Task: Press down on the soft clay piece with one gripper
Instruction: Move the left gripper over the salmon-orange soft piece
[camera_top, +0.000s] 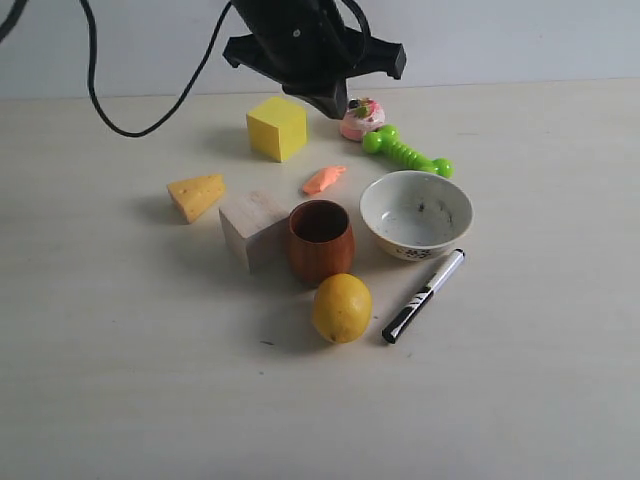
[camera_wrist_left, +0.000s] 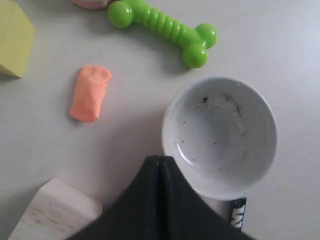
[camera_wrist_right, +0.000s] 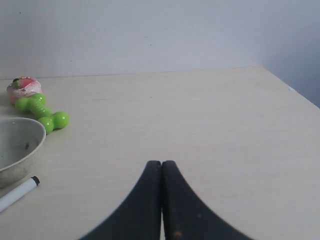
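Clay, a small salmon-orange lump (camera_top: 324, 180), lies flat on the pale bench (camera_top: 120, 380) near the middle of the cluster, with bare surface all round it and nothing touching it. In the exterior view a yellow cube (camera_top: 277, 127) stands behind it to the left, a green bone toy (camera_top: 405, 152) and a pink cupcake (camera_top: 361, 118) behind it to the right, a white bowl (camera_top: 416, 215) to its right, and a brown cup (camera_top: 321, 240) and a wooden block (camera_top: 252, 228) in front. Farther out are a cheese wedge (camera_top: 197, 194), a lemon (camera_top: 342, 307) and a marker (camera_top: 424, 296). The left gripper (camera_top: 333, 103) hangs above the back of the cluster, clear of the clay; the left wrist view shows its jaws pressed together with nothing between them. The right gripper (camera_wrist_right: 161, 163) is likewise closed and empty, over bare bench well to the side of the bowl.
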